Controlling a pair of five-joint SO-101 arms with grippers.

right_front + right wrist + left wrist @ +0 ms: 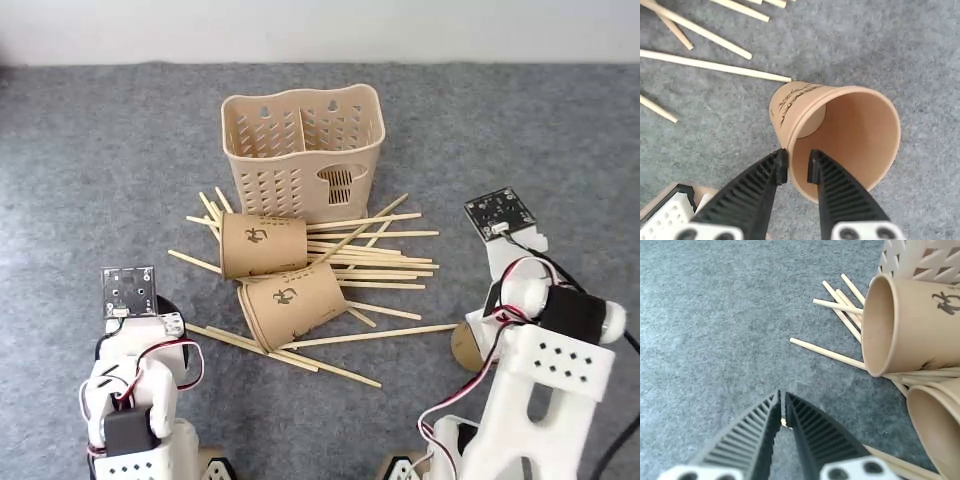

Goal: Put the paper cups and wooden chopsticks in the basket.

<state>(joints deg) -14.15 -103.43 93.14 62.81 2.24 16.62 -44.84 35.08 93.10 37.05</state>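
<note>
Right cup: brown paper cup (840,130) lay on its side by the right arm, well apart from the basket; whether it was clear of the carpet could not be told.
Right gripper: right gripper (796,167) had its fingers apart around the cup's rim wall, one inside the mouth and one outside.
Other cups: far cup (263,245) and near cup (295,305), both brown paper, lay on their sides, touching.
Chopsticks: pale wooden chopsticks (380,262) were strewn under and around those two cups.
Basket: beige perforated plastic basket (290,180) stood upright with two compartments, just behind the heap.
Left gripper: left gripper (782,400) hung over grey carpet (100,150) near the cup mouths, fingers together, nothing evidently held.
Risk: the thin rim may crumple or slip from a narrow pinch. A swinging cup could clip the basket wall and tip it.
Markings: each cup bore a dark brush-stroke mark; nothing was legible.
</note>
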